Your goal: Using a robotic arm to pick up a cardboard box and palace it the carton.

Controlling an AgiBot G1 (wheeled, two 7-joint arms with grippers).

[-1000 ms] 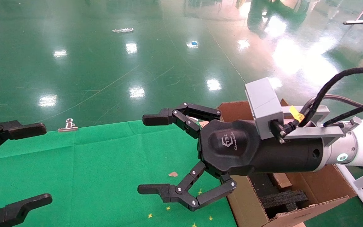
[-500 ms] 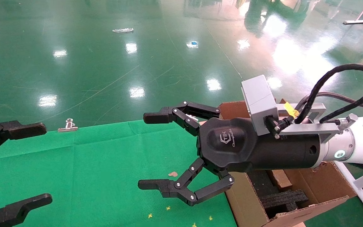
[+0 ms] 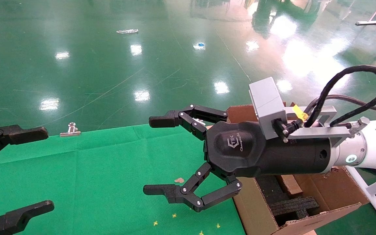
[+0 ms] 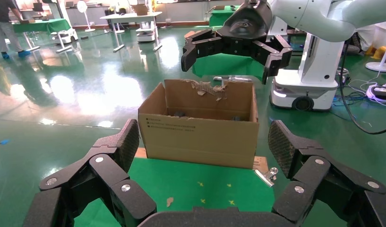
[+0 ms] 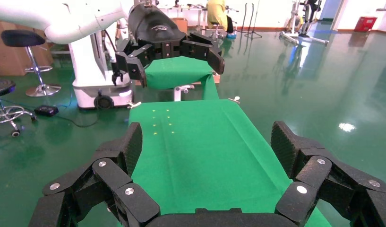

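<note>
So right now the right gripper (image 3: 162,156), a black two-finger claw on the white tubular robotic arm (image 3: 375,148) with a grey camera block and black cable, hangs in the air with its fingers spread wide and nothing between them. It sits above the right edge of the green cloth-covered table (image 3: 93,169), just beside the near-left wall of the large brown corrugated carton (image 3: 256,212) with ragged flaps and black foam inserts (image 3: 292,205) inside.

The left gripper (image 3: 21,169) is parked at the far left over the cloth, also splayed open and empty.

Where's the small cardboard box? Honestly no clear sign of it. The cloth shows only a scrap of brown card (image 3: 179,180) and some little yellow marks (image 3: 174,215), and a metal binder clip (image 3: 71,129) sits at the far edge. A brown strip inside the carton next to the foam might be it, but that's a guess.

What could go sideways: if the box isn't on the table, the arm may close on air. The wrist also hangs close over the carton's torn rim, so a low sweep could snag a flap or shove the carton. The looping cable could catch too.
</note>
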